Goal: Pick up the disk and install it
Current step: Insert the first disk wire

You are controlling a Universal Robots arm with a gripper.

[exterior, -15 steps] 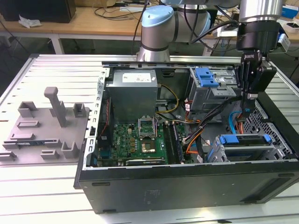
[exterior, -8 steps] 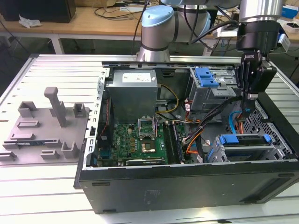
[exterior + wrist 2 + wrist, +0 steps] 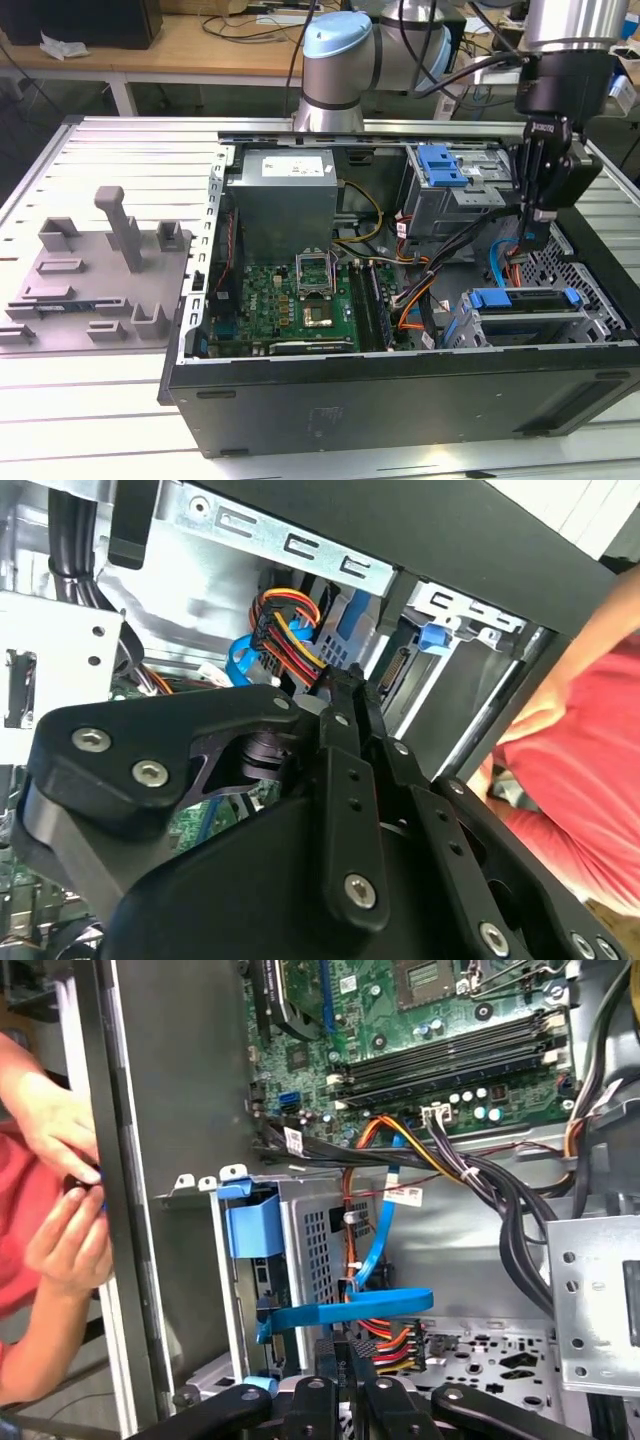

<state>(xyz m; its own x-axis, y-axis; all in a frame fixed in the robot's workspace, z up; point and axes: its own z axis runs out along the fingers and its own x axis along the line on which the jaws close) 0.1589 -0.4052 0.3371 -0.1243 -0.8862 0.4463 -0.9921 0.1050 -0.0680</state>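
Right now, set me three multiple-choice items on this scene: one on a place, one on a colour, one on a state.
1. In the exterior view, the gripper hangs over:
A. the computer case at its end on that view's left
B. the case at its end on that view's right
C. the table outside the case

2. The carrier framing the disk is:
A. red
B. green
C. blue

3. The case is:
A. open, with the motherboard exposed
B. shut by its side panel
C. wrapped in film

Key:
1 B, it sits above the drive bays on that side.
2 C, bright blue plastic edges the silver drive.
3 A, board and cables show from above.
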